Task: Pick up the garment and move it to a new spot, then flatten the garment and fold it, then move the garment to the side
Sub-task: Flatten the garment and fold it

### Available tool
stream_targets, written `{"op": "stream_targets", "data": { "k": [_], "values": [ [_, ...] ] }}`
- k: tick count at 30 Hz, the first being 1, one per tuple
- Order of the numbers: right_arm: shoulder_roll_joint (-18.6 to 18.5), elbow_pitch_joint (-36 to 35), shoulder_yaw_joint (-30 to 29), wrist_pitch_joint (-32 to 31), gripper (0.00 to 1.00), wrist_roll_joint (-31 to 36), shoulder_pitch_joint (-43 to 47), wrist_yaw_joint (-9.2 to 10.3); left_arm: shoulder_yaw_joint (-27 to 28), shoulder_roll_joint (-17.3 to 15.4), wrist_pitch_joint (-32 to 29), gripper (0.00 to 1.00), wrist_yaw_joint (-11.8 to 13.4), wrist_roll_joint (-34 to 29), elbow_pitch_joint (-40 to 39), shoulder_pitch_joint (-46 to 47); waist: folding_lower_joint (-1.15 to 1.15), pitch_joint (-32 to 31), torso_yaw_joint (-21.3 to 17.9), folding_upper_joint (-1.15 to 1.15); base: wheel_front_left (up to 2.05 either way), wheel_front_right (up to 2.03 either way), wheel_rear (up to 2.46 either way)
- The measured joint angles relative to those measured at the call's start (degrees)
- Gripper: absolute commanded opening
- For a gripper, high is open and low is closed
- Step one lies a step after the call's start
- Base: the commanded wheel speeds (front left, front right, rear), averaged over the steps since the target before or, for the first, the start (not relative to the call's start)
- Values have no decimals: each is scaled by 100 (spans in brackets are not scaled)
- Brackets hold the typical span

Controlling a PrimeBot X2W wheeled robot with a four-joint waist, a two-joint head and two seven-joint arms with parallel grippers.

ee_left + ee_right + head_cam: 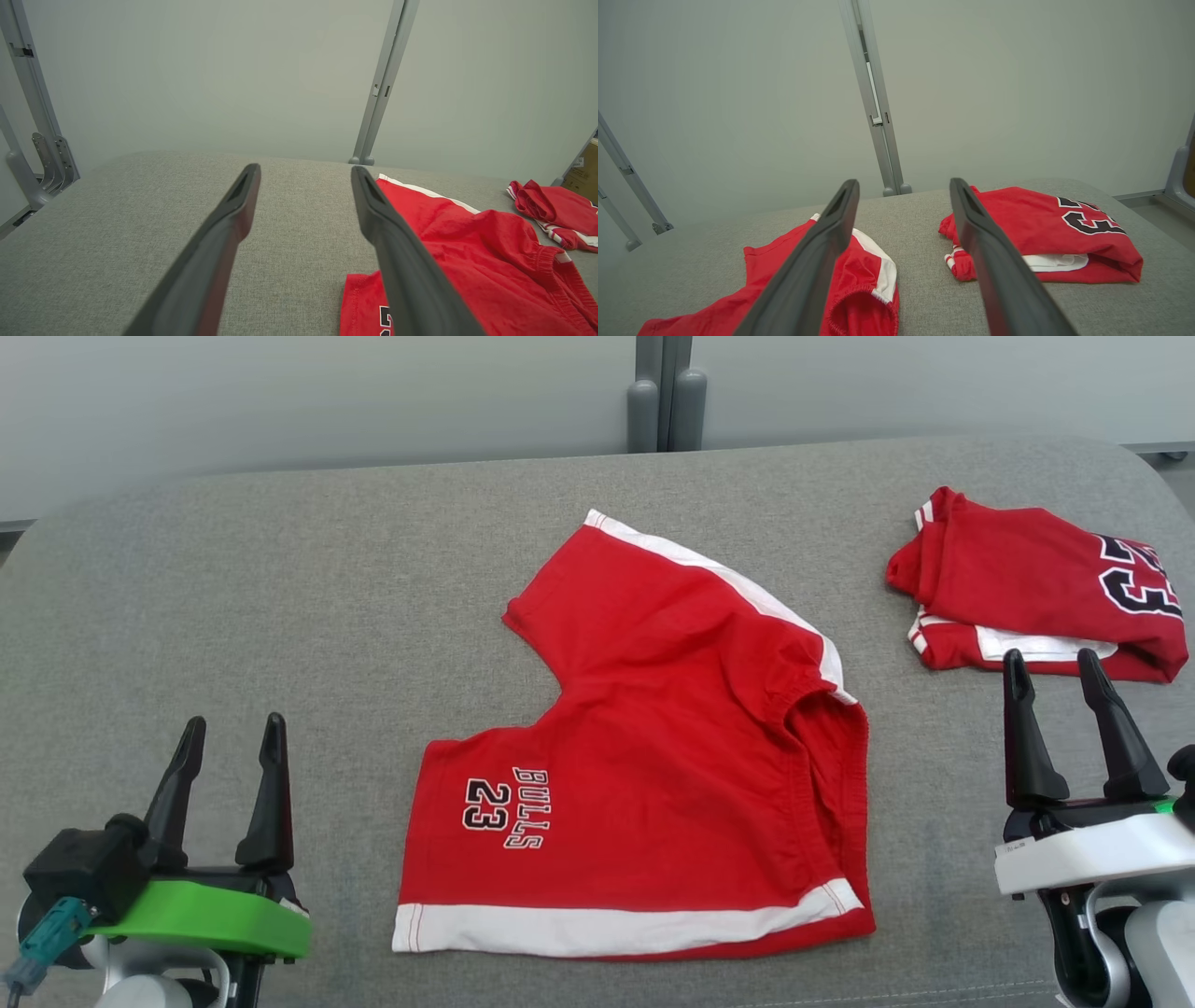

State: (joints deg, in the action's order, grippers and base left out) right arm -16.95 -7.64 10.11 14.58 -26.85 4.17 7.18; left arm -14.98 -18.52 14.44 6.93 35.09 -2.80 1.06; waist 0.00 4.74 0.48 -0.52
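Both grippers wide and empty, red shorts [653, 756] lying mid-table.

I see the shorts spread on the grey padded table [280, 569], waistband to the right, "BULLS 23" leg nearest me. My left gripper [235, 723] sits well apart from them at lower left, fingers spread on nothing. My right gripper [1052, 658], fingers apart too, points at a folded red jersey [1027, 579] on the far right.

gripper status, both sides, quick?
Left gripper: open, holding nothing, beside the red shorts.
Right gripper: open, holding nothing, just short of the folded red garment.
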Motion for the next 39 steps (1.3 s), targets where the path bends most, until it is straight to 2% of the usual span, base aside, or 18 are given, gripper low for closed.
{"op": "stream_targets", "data": {
  "k": [10,21,32,39],
  "values": [
    [140,-76,62,0,100,270,236,-1,32,237,0,100,14,-188,-88,-139,0,3,19,0,0,0,0],
    [275,297,416,-60,100,104,591,-7,-107,323,-5,100,14,-205,46,-374,0,106,14,0,0,0,0],
    [449,790,843,-864,100,-410,710,-160,-447,378,-488,100,10,-32,513,-573,0,348,-6,0,0,0,0],
    [475,961,905,-1312,100,-526,704,-158,-578,417,-795,100,-37,46,730,-579,0,454,-14,0,0,0,0]
  ]
}}
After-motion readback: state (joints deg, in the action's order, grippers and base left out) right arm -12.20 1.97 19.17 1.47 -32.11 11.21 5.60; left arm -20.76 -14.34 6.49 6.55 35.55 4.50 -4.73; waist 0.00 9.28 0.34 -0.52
